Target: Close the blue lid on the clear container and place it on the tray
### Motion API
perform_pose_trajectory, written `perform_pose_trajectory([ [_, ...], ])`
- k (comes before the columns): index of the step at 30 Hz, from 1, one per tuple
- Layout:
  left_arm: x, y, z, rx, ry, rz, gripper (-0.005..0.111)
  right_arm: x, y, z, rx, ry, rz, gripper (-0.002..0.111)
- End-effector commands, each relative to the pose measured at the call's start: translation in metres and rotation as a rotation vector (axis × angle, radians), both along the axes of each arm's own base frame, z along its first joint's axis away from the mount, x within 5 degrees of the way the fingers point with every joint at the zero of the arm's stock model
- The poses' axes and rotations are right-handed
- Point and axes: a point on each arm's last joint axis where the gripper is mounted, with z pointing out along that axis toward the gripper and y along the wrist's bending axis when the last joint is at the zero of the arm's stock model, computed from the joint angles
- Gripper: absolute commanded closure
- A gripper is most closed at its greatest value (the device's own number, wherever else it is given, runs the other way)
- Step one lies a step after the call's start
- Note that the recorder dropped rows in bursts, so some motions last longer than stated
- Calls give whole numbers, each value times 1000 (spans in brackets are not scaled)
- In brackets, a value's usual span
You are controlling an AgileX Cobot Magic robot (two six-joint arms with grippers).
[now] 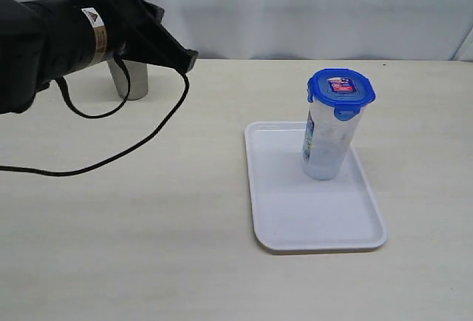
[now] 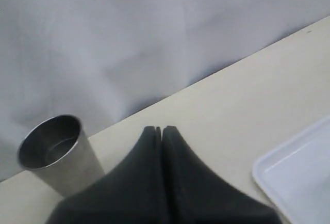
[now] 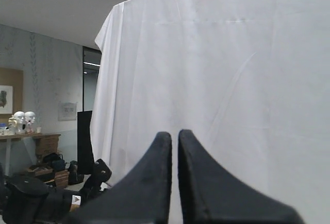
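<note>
While the tall clear plastic container, capped by the blue snap-lock lid, is standing upright on the white rectangular tray, the left tool is hovering clenched and empty at its ten o'clock, the right tool likewise clenched.

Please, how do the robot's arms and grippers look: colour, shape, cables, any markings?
The left arm is black, with a white triangle-marked sticker and a tan band. A thin black cable hangs from it. Both the left gripper and the right gripper have matte black, pointed, wedge-shaped fingers.
</note>
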Motion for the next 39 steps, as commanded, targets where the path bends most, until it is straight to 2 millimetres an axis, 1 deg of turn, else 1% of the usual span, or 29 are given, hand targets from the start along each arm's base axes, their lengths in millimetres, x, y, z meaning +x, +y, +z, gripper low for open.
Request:
perform_pose_trajectory([
  [1, -36, -6, 16, -66, -9, -116, 107, -1, -1, 1, 6, -12, -6, 104],
  [4, -59, -7, 15, -74, 3, -192, 107, -1, -1, 1, 6, -12, -6, 104],
  [7, -76, -3, 9, -75, 17, -213, 107, -1, -1, 1, 6, -12, -6, 104],
  [11, -94, 11, 1, -108, 53, -209, 107, -1, -1, 1, 6, -12, -6, 104],
  [15, -113, 28, 4, -150, 45, -235, 107, -1, -1, 1, 6, -12, -6, 104],
  [18, -130, 38, 5, -194, 46, -300, 107, -1, -1, 1, 6, -12, -6, 104],
  [24, -161, 56, 2, -271, 52, -413, 107, -1, -1, 1, 6, -12, -6, 104],
  [32, -193, 85, 0, -379, -7, -464, 107, -1, -1, 1, 6, -12, -6, 104],
  [35, -203, 90, 3, -407, -39, -507, 107, -1, -1, 1, 6, -12, -6, 104],
  [39, -210, 93, 9, -431, -65, -552, 107, -1, -1, 1, 6, -12, -6, 104],
])
